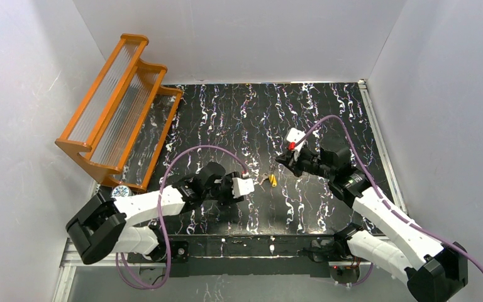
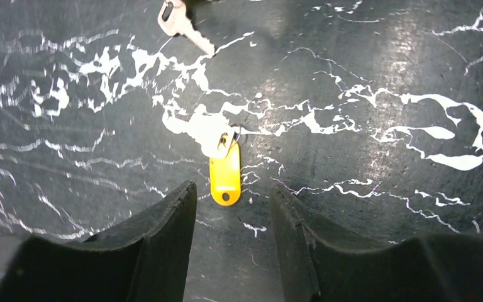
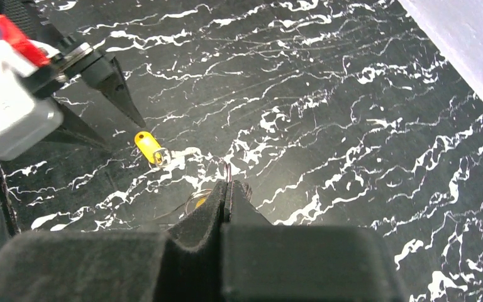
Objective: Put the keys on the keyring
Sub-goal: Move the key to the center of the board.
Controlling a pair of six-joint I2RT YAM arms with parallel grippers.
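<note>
A key with a yellow tag [image 2: 225,178] lies flat on the black marbled table, a small silver loop [image 2: 222,143] at the tag's far end. My left gripper [image 2: 233,204] is open and empty, its fingers just short of that key on either side. The key also shows in the top view [image 1: 273,180] and in the right wrist view [image 3: 146,144]. My right gripper [image 3: 228,187] is shut on the thin wire keyring [image 3: 227,170], held above the table. A yellow bit [image 3: 200,202] shows by its left finger, mostly hidden. A plain silver key [image 2: 182,26] hangs from that keyring.
An orange rack with ribbed clear panels [image 1: 119,104] stands at the back left. A small round object [image 1: 121,191] lies at its near foot. White walls close in the table's left, back and right sides. My left gripper's body [image 3: 12,100] stands close to my right gripper.
</note>
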